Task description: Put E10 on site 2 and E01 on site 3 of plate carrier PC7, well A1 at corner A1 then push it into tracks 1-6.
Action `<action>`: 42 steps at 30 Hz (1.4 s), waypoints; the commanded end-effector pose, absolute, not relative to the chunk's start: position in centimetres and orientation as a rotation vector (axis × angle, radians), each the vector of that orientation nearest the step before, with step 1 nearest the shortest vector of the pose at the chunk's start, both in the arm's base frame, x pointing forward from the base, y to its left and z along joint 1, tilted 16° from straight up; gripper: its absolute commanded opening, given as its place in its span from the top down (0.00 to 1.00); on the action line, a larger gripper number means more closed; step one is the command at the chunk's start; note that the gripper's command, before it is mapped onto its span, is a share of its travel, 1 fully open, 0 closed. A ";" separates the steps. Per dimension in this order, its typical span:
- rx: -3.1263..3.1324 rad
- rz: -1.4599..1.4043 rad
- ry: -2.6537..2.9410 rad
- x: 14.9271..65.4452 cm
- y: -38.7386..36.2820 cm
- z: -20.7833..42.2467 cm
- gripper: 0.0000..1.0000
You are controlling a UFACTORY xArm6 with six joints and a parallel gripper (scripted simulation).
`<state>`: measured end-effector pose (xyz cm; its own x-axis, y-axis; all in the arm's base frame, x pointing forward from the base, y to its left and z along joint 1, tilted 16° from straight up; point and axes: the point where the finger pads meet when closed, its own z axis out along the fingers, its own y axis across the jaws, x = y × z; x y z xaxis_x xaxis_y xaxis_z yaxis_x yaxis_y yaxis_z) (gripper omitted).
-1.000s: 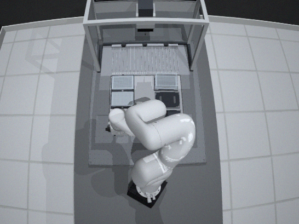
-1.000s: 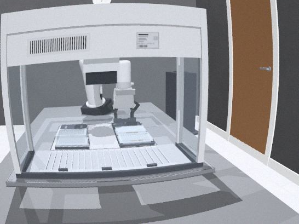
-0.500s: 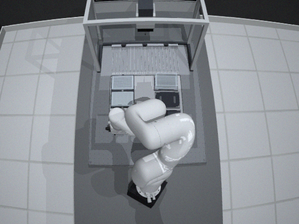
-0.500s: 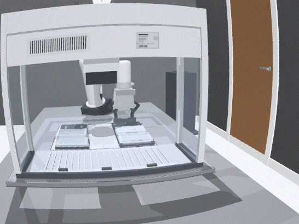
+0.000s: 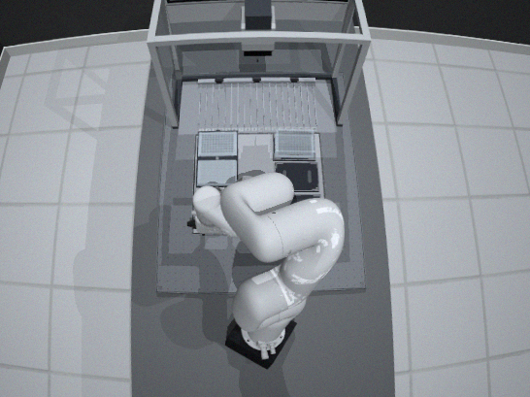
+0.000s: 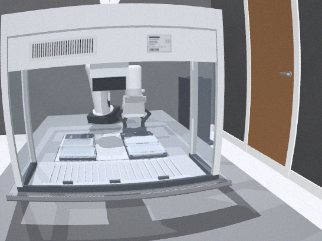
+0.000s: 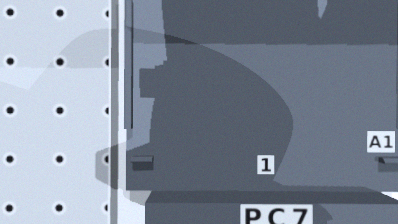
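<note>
The plate carrier PC7 (image 5: 216, 166) lies on the apron in front of the left tracks of the rails (image 5: 257, 105). A coarse-grid plate (image 5: 216, 144) sits on its far site and a fine-grid plate (image 5: 216, 172) on its middle site. In the wrist view site 1 (image 7: 265, 164) is bare, with its A1 mark (image 7: 381, 142) and the PC7 label (image 7: 276, 215) on the handle bar. My gripper (image 6: 134, 125) is open and empty, pointing down over the carrier's handle end (image 6: 134, 134). My arm hides that end in the overhead view. The fingers are outside the wrist view.
The nest row stands right of the carrier: the far nest holds the deep-well block E07 (image 5: 294, 145), the middle nest (image 5: 297, 176) is empty and dark, and my arm hides the near one. Three unlit lamp blocks (image 6: 115, 181) sit behind the rails. The instrument's frame posts (image 5: 171, 103) flank the rails.
</note>
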<state>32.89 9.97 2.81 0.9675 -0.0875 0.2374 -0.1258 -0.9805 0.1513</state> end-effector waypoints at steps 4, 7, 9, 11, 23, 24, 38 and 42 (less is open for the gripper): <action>2.952 0.349 -0.161 33.9 9.9 3.1 0.18; 2.952 0.349 -0.161 34.2 9.9 3.2 0.18; 2.952 0.349 -0.161 34.2 9.9 3.2 0.18; 2.952 0.349 -0.161 34.4 9.9 3.2 0.18; 2.952 0.349 -0.161 35.5 9.8 3.5 0.18; 2.952 0.349 -0.161 35.6 9.8 3.5 0.18; 2.952 0.349 -0.161 36.8 9.7 3.8 0.18; 2.952 0.349 -0.161 37.1 9.7 3.9 0.18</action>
<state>36.55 9.64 3.72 0.9674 -0.0875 0.2378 -0.1258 -0.9805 0.1511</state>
